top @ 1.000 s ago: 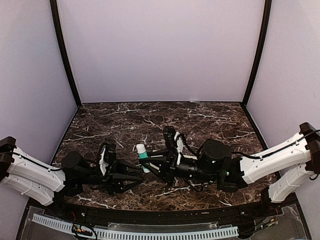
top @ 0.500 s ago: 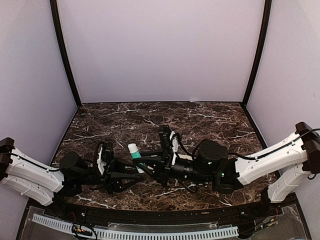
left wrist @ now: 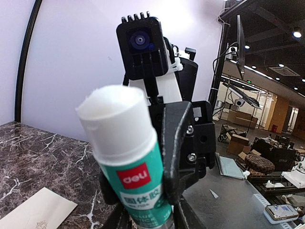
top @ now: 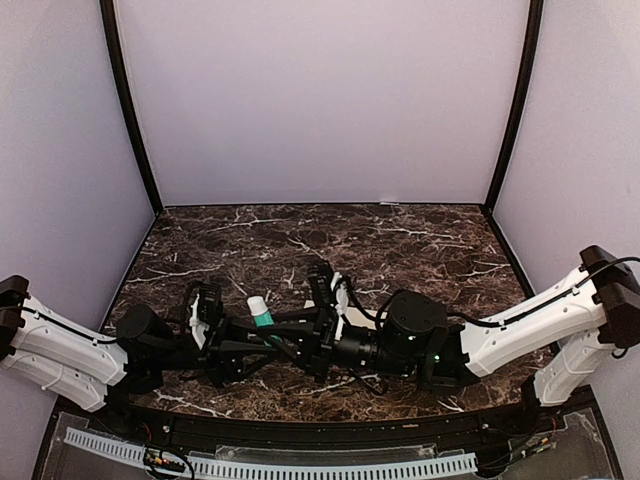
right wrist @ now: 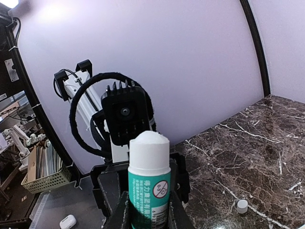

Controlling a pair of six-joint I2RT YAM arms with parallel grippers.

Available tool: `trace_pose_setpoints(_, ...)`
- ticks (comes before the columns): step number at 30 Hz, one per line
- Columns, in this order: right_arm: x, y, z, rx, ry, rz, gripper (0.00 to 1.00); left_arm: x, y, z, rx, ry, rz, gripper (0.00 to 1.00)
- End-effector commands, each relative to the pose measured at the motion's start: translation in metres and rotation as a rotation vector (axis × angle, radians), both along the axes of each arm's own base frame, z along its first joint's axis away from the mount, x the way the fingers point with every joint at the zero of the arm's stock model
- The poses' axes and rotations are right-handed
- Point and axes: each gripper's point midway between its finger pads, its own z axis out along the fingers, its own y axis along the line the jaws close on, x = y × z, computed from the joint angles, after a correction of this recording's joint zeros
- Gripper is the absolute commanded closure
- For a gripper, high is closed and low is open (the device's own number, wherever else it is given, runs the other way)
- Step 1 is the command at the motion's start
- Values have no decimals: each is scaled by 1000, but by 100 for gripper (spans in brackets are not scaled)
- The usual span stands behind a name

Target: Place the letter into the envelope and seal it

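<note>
A glue stick (top: 260, 312) with a teal body and bare white tip stands upright between both arms near the table's front. My right gripper (right wrist: 148, 212) is shut on its lower body, a finger (right wrist: 119, 214) on each side. My left gripper (left wrist: 150, 223) faces it from the other side. Its jaws flank the tube's base at the frame's bottom edge, and contact is not visible. A corner of the pale cream envelope (left wrist: 38, 214) lies flat on the marble below. The letter is out of view.
A small white cap (right wrist: 242, 206) lies on the dark marble table (top: 420, 240) to the left of my right gripper. Lilac walls close the table at the back and sides. The two wrists (top: 330, 335) crowd the front middle.
My right arm has carried the glue stick leftward to my left gripper. The left jaws have narrowed around the tube's base.
</note>
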Motion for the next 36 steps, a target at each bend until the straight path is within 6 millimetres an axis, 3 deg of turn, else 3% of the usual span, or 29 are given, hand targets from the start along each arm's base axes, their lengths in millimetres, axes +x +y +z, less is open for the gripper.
trace_pose_setpoints(1, -6, -1, 29, 100, -18, -3, 100, -4, 2, 8, -34, -18, -13, 70)
trace_pose_setpoints(6, -5, -2, 32, 112, -24, -9, 100, -5, 1, 6, -28, -20, -20, 69)
trace_pose_setpoints(16, -5, -1, 30, 114, -24, -15, 100, -7, 3, 8, -37, -27, -23, 88)
trace_pose_setpoints(21, 0, -8, 24, 93, -21, -47, 100, -5, 4, 7, -27, -27, -9, 93)
trace_pose_setpoints(25, 16, -11, 10, -53, -21, -145, 58, 5, 0, -1, 29, -25, 42, 93)
trace_pose_setpoints(26, 23, -12, 6, -101, -19, -186, 54, 11, -1, -2, 39, -23, 75, 93)
trace_pose_setpoints(30, 41, -12, 4, -226, -24, -297, 46, 30, 1, -12, 99, -26, 190, 93)
trace_pose_setpoints(36, 47, 4, 1, -295, -32, -335, 47, 47, 4, -21, 160, -31, 292, 93)
